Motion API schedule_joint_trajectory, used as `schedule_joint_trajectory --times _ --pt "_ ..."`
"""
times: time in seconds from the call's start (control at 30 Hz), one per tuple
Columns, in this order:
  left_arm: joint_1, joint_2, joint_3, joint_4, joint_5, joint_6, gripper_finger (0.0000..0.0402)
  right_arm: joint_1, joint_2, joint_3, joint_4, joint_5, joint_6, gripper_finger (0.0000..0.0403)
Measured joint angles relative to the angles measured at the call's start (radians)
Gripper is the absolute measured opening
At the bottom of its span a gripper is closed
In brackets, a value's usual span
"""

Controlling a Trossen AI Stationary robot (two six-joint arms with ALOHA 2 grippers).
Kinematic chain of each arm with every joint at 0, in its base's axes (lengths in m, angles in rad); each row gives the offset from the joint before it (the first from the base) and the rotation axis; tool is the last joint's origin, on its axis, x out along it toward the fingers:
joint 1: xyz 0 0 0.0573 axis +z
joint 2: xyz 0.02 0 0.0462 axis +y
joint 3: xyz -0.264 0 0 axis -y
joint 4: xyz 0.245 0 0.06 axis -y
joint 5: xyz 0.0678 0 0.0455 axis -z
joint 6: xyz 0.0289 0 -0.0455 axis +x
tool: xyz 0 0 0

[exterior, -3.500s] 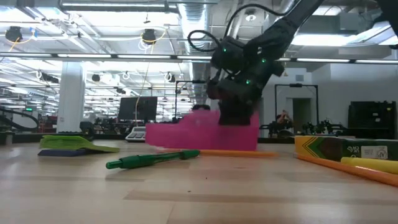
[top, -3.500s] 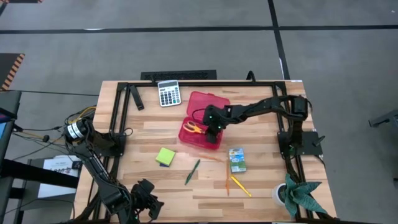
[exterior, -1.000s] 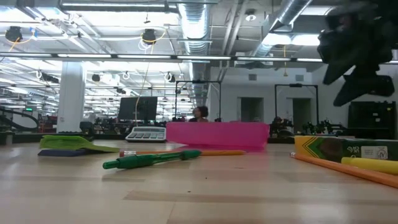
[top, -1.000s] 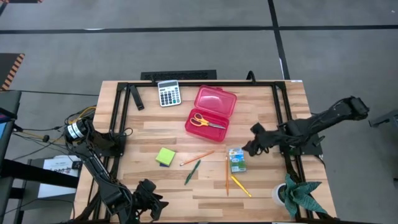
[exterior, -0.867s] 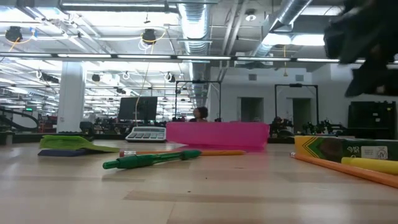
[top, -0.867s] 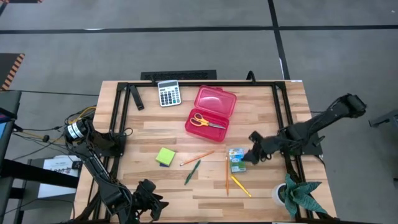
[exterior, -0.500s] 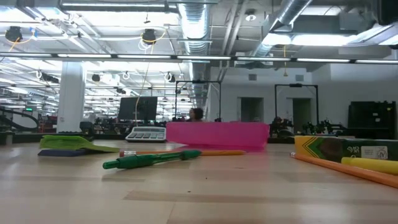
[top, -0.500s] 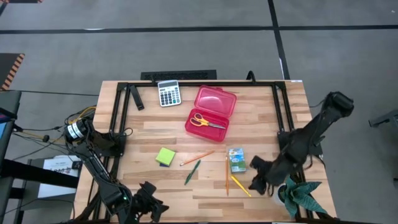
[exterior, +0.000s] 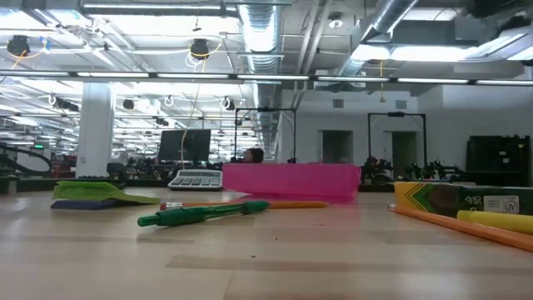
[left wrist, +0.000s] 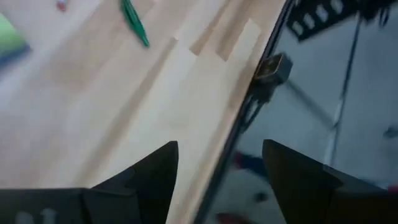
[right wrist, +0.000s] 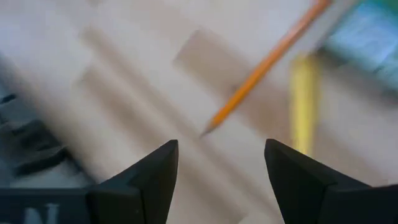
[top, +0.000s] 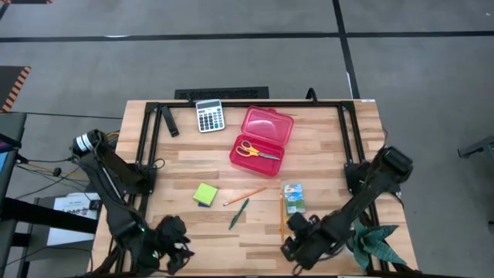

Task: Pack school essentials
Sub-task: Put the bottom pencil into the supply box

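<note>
The red case [top: 262, 139] lies open at the table's middle far side, with the yellow-handled scissors [top: 257, 150] inside it. The lime-green sticky-note pad [top: 205, 194], an orange pencil [top: 245, 195], the dark green pen [top: 238, 212] and the green-blue carton [top: 294, 198] lie flat on the wood. A second orange pencil [right wrist: 267, 62] and a yellow pencil [right wrist: 303, 102] lie just beyond my open right gripper [right wrist: 221, 149], which hovers at the near edge [top: 297, 245]. My left gripper [left wrist: 221, 149] is open over the near left edge [top: 171, 245], the pen [left wrist: 134, 22] farther off.
A grey-white calculator [top: 209, 116] lies at the far edge, left of the case. A green plant [top: 370, 239] stands at the near right corner, close to my right arm. Black frame rails [top: 347, 131] run along the table's sides.
My right gripper has swung from beside the carton's right side toward the table's near edge and a little left, leaving the low view, and now hangs over the two pencils. My left arm's upper part has shifted; its gripper stays by the near edge.
</note>
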Motion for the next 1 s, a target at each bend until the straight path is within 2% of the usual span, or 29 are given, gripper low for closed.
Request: schedule_joint_trajectory --times 0.07,0.2,0.37,0.5,0.83,1.0 --pt "-0.013 -0.035 0.000 -0.026 0.010 0.085 0.0228 -0.015 0.066 0.092 -0.090 0.033 0.032 0.0249" --pt "-0.043 -0.082 0.000 -0.104 -0.001 0.186 0.0228 -0.047 0.181 0.197 -0.111 0.114 0.054 0.0249" --pt "-0.056 -0.124 0.000 -0.157 -0.062 0.175 0.0228 -0.060 0.282 0.205 -0.124 0.202 0.230 0.0249" --pt "-0.057 -0.139 0.000 -0.151 -0.090 0.182 0.0228 -0.024 0.303 0.206 -0.136 0.272 0.375 0.0249" --pt "-0.057 -0.138 0.000 -0.155 -0.099 0.214 0.0228 0.049 0.344 0.208 -0.194 0.283 0.526 0.0249" --pt "-0.057 -0.138 0.000 -0.158 -0.106 0.217 0.0228 0.052 0.378 0.211 -0.180 0.279 0.515 0.0249"
